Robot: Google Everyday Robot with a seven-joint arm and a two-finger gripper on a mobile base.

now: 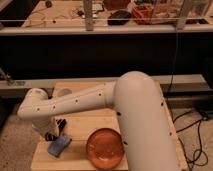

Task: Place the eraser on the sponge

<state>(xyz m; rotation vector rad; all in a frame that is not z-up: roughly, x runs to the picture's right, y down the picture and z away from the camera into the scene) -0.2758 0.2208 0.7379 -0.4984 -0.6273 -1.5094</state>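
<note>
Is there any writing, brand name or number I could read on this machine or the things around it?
None can be read.
The white arm, the gripper just above the sponge, the copper-orange bowl and the wooden table show no lettering.
Clutter on the far bench is too far off to make out.

The single camera is looking down and forward from high behind the white arm (140,115), facing a wooden table (80,125) at close range, so the arm is filling much of the right side. The gripper (56,131) is hanging at lower left, just above the sponge (59,146).
</note>
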